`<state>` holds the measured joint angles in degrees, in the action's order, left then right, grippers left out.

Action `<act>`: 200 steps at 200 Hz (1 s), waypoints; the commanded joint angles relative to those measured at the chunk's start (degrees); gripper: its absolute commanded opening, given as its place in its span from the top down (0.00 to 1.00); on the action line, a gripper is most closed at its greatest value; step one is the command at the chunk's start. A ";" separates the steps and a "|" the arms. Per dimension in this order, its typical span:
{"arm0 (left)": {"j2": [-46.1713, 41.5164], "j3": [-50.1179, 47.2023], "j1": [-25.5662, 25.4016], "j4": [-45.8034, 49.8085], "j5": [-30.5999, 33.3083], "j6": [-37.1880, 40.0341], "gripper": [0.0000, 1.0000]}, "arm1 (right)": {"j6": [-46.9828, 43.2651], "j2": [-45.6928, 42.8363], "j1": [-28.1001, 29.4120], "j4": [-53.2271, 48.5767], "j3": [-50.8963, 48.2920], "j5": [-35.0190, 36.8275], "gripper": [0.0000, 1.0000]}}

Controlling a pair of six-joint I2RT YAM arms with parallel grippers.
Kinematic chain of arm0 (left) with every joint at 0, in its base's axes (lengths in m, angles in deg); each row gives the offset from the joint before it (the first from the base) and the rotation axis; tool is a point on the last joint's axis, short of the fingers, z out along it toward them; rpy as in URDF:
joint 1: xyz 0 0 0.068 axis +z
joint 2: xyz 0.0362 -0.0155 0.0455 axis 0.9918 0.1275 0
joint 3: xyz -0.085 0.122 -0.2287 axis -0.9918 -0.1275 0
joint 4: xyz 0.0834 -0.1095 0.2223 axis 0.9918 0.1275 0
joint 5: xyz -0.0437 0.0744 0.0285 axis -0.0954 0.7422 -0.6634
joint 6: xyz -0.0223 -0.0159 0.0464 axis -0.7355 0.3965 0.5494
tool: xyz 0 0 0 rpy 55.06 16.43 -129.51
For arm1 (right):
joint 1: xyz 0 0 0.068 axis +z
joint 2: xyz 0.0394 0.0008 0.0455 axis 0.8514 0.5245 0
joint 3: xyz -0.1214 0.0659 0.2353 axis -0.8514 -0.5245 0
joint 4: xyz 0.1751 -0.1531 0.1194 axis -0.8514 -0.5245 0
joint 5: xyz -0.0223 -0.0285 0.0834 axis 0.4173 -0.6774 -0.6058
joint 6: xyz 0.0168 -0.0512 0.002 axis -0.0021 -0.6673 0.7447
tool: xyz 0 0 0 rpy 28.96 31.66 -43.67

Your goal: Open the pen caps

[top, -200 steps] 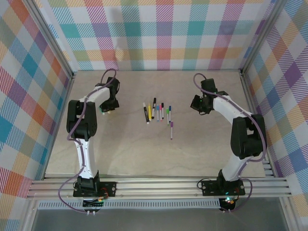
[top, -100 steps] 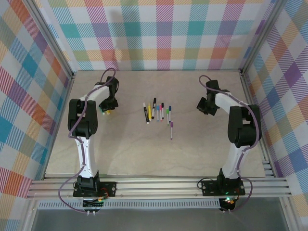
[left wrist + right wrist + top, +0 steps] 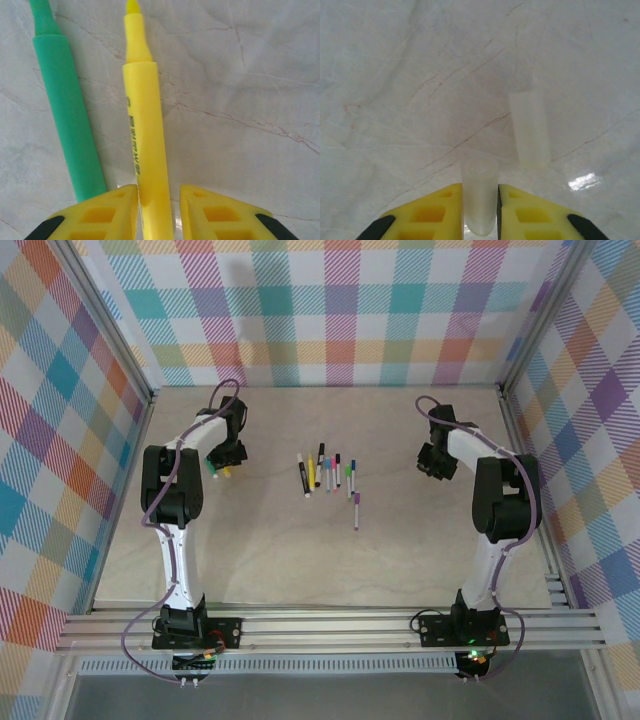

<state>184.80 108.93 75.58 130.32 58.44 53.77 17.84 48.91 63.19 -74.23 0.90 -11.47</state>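
An uncapped yellow highlighter (image 3: 146,135) lies on the table between the fingers of my left gripper (image 3: 159,200). The left finger touches it and a gap shows on the right, so the gripper is open. An uncapped green highlighter (image 3: 67,115) lies beside it. In the top view my left gripper (image 3: 222,466) is left of the pens (image 3: 328,472), which lie in a row with coloured pen caps on. My right gripper (image 3: 480,200) is low over the table with a clear cap (image 3: 480,192) between slightly parted jaws. A second clear cap (image 3: 530,131) lies just ahead.
One purple-capped pen (image 3: 356,508) lies apart, just in front of the row. My right gripper (image 3: 433,462) is at the right of the table (image 3: 300,560), near the metal side rail (image 3: 525,460). Checked walls enclose the table.
My right arm swung right, away from the pens, and came down to the table. Both grippers' jaws have eased apart. The left arm barely moved.
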 commanded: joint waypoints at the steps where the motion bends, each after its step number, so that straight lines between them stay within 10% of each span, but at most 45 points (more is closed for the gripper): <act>1: -3.54 0.47 -0.77 0.15 -1.61 -0.04 0.72 | 0.15 -0.23 -0.44 -2.31 1.17 1.66 0.73; 133: -21.56 -16.36 -12.73 -16.12 -9.05 -8.36 0.70 | -0.18 -19.00 7.85 6.21 -11.62 -10.42 0.60; 200: -19.42 -25.74 -20.53 -30.35 -9.77 -16.31 0.49 | -0.27 -28.38 11.28 9.39 -20.57 -14.40 0.48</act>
<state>162.81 82.55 55.38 106.43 49.44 41.20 17.47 22.40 74.79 -66.74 -18.91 -23.52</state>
